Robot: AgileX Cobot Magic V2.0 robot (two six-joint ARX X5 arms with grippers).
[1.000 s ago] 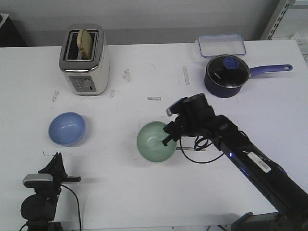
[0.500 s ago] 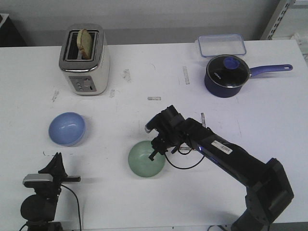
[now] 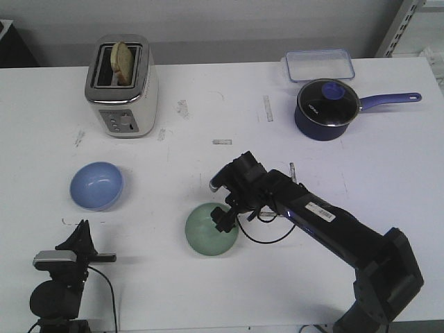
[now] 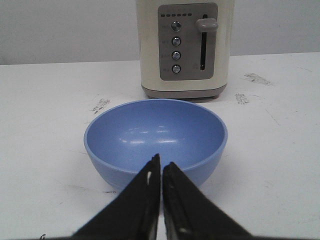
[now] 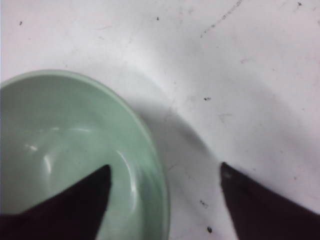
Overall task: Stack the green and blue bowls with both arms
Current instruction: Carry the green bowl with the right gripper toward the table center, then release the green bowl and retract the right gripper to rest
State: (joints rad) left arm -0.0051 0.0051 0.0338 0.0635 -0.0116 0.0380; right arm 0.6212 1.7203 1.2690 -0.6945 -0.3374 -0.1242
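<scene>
- Since half a second ago, your right hand (image 3: 223, 220) has stayed in place and opened its fingers; a second ago it was farther back and to the right.
- Green bowl (image 3: 211, 229) sits where it sat half a second ago, front centre; a second ago it lay farther back and right.
- Right wrist view: the right hand (image 5: 165, 200) stands wide, one finger inside the green bowl (image 5: 70, 150), the other outside over bare table (image 5: 240, 75), the rim between them. Not clamped on it.
- Blue bowl (image 3: 96, 185) unmoved, well to the left of the green one, in front of the toaster (image 3: 122, 87).
- Your left hand (image 3: 82, 236) is parked at the near left edge, same as before. Left wrist view: its fingers (image 4: 150, 200) nearly touch, a thin slit between them, holding nothing, tips just short of the blue bowl (image 4: 156, 137).
- Toaster (image 4: 184, 47) stands behind the blue bowl there, a bread slice (image 3: 123, 61) in its slot.
- Saucepan (image 3: 329, 108) and clear container (image 3: 320, 65) unchanged at back right.
</scene>
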